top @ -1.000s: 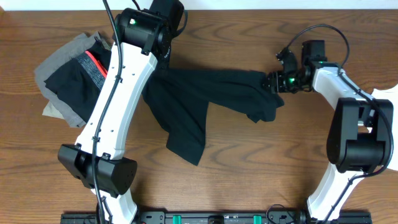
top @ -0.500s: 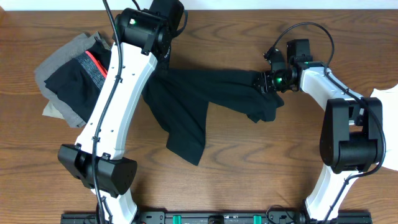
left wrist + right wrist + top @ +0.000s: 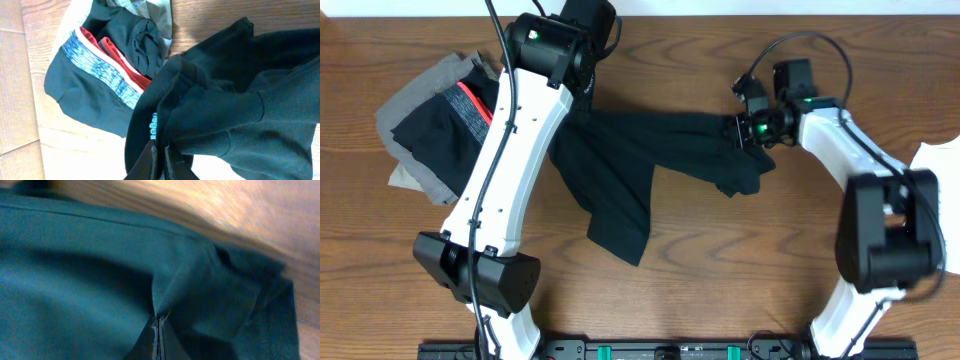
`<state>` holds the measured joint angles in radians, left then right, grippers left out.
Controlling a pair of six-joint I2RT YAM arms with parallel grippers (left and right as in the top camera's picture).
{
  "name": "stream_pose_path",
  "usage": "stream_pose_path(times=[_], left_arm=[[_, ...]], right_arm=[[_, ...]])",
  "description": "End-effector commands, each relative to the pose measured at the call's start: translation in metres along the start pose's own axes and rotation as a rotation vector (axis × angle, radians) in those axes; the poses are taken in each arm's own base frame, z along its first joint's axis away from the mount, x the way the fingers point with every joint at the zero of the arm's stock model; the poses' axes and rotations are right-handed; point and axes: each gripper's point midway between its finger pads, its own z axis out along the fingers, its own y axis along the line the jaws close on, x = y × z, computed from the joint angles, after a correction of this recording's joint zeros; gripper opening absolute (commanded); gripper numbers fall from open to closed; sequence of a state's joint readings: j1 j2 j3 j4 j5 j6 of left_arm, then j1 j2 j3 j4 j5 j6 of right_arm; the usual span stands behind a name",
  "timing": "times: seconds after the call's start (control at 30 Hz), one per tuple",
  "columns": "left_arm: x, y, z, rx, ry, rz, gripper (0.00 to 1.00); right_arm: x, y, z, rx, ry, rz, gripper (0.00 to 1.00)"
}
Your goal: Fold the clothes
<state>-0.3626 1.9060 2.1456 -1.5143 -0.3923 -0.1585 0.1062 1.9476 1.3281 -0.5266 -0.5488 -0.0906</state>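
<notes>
**Black tee strung between both tools, nothing folded yet**

The large plain black soft-fabric T-shirt (image 3: 650,150) is laid out across the brown wood-grain table (image 3: 750,270). It starts just beside the crumpled heap of grey, black and red-banded garments (image 3: 432,128) and runs away from it.

The end nearest the heap is pinched by the left tool (image 3: 160,152), which is fully closed on a bunched ridge of cloth. The end farthest from the heap is clamped by the right tool (image 3: 157,330), also closed, with a thin fold of fabric caught between its tips.

Opposite ends are probably being held so the shirt can be pulled taut and flattened first. The middle is rumpled, and one long flap is draped off sideways, well apart from the heap. So this looks like early going. The heap seems to be parked aside so the waiting pieces are kept out of the working space.
</notes>
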Motion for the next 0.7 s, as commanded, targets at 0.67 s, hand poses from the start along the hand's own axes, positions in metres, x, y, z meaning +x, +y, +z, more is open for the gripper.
stream_pose_path(times=[0.67], left_arm=[[-0.005,0.008,-0.005,-0.015,-0.031,-0.033,0.06]], right_arm=[[0.012,0.039,-0.078,0.098,0.034,-0.177,0.01]])
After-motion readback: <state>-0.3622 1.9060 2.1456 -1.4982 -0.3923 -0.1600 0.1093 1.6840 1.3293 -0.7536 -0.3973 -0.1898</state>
